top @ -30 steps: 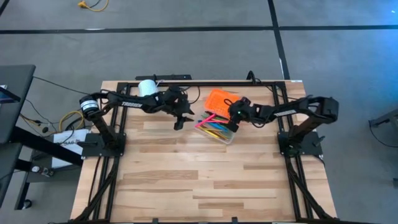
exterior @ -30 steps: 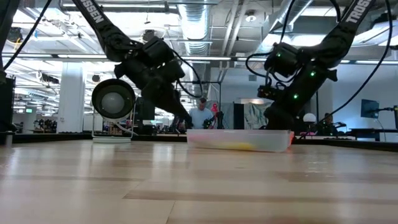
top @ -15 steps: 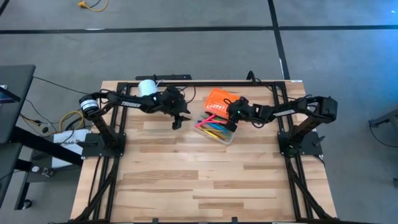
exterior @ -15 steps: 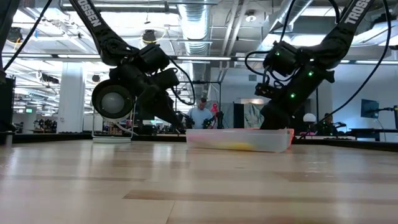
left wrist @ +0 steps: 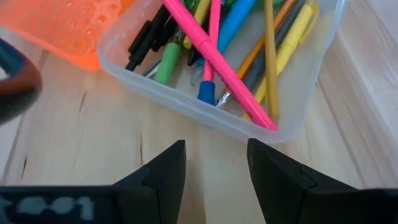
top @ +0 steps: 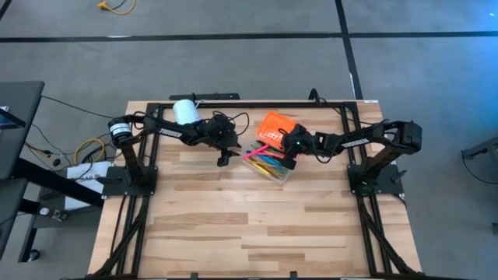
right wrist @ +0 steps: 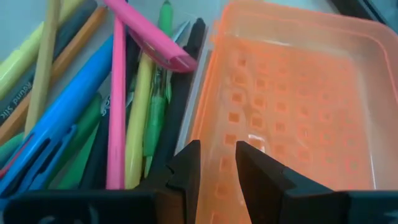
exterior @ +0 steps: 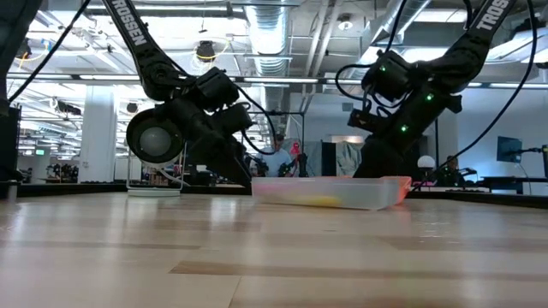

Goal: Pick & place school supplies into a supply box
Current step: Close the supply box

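Observation:
The supply box, a clear base (top: pixel 268 165) with its orange lid (top: pixel 274 124) folded open toward the far edge, lies on the table at centre. The school supplies (left wrist: pixel 249 50) lie inside as a heap of pens and pencils. One pink pen (left wrist: pixel 217 62) slants across them, its end resting on the base's rim. My left gripper (left wrist: pixel 216 168) is open and low over bare wood, just short of the base's wall (left wrist: pixel 205 112). My right gripper (right wrist: pixel 217 168) is shut on the box, astride the join between base and lid. My right gripper grips the supply box where the lid's edge (right wrist: pixel 208 118) meets the base's long far wall. One finger (right wrist: pixel 183 174) is inside the base beside the pens and the other (right wrist: pixel 252 177) is in the open lid. It comes slanting down from the table's right.
A white cylinder (top: pixel 184 110) lies at the far left, behind my left arm. Black frame rails (top: pixel 233 105) run along the table's far edge and sides. Bare wood (top: pixel 249 225) stretches toward the near edge.
My left gripper has sunk toward the table and now stands close to the box's left end. My right gripper has rolled a little while holding on, and the box has shifted slightly toward the table's left.

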Robot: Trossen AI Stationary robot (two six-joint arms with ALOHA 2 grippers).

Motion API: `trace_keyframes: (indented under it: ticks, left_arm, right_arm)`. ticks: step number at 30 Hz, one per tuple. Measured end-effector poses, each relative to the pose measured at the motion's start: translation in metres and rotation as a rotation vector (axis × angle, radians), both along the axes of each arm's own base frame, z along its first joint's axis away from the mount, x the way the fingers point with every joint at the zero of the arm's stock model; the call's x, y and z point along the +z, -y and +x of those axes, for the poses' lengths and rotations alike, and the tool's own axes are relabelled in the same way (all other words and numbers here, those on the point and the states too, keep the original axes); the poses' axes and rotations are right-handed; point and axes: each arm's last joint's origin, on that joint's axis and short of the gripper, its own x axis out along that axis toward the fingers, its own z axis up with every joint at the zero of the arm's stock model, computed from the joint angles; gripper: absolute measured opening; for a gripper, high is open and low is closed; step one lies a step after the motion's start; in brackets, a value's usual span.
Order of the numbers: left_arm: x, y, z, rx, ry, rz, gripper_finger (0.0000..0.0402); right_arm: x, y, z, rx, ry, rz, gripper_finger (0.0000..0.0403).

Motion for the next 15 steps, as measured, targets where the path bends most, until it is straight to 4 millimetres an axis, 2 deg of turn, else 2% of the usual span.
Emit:
trace_keyframes:
  ticks: [7,15]
  left_arm:
    - [-0.003,0.005,0.003,-0.019,-0.007,-0.011,0.0161]
    - [-0.008,0.027,0.012,-0.089,-0.021,-0.029,0.0161]
  right_arm:
    - [0.003,-0.001,0.003,0.006,0.036,-0.010,0.0097]
    - [0.008,-0.006,0.010,0.047,0.062,0.008,0.0097]
